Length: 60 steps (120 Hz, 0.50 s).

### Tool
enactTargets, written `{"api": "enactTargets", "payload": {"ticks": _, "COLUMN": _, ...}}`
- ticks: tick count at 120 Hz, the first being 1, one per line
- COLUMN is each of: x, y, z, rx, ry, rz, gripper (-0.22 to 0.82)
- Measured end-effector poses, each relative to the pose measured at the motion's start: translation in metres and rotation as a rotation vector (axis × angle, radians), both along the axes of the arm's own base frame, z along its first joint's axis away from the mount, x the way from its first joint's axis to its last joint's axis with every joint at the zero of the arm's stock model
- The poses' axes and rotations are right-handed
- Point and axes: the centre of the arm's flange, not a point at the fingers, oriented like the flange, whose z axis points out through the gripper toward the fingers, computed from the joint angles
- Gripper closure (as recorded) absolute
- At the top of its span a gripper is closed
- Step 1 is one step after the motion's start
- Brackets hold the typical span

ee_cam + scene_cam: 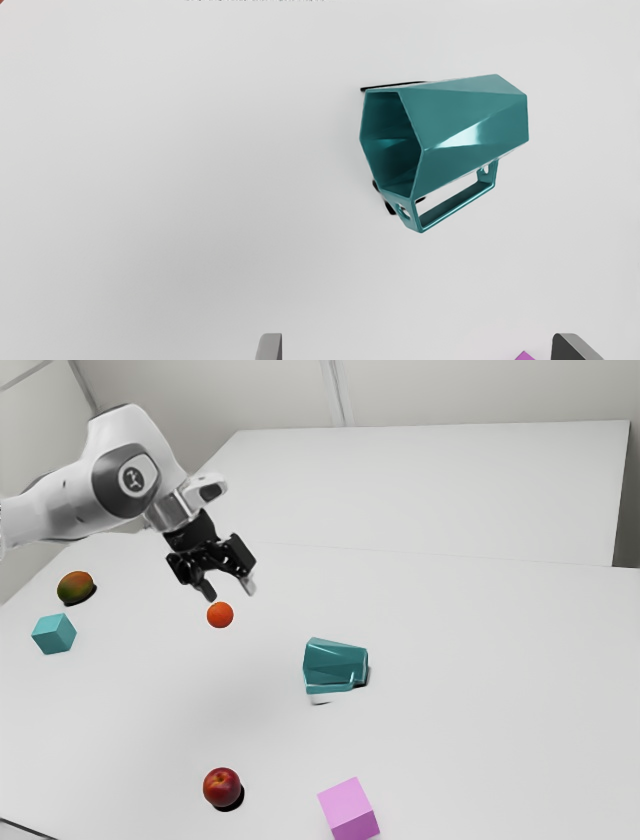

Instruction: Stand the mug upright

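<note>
**Teal mug [336, 663] on its side**

At the claw's [229, 591] four o'clock in the exterior view, the mug lies sideways on the counter [470, 710]. The claw is empty, fingers parted; gripping and righting appear to remain.

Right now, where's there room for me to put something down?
There's wide room from the mug to the exterior view's right edge. Another patch lies between the teal cube and the red fruit. It's tighter where the mango sits near that cube, and around the orange ball, by the open gripper in that view.
</note>
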Motion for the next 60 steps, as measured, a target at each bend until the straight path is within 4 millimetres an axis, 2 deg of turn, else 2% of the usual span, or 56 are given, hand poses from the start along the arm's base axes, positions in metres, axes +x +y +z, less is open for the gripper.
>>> {"api": "enactTargets", "payload": {"ticks": 21, "x": -0.006, "y": -0.005, "z": -0.052, "rx": -0.154, "ry": -0.032, "rz": 0.067, "gripper": 0.02}}
{"api": "enactTargets", "payload": {"ticks": 60, "x": -0.011, "y": -0.001, "z": -0.114, "rx": -0.389, "ry": -0.115, "rz": 0.196, "gripper": 0.02}}
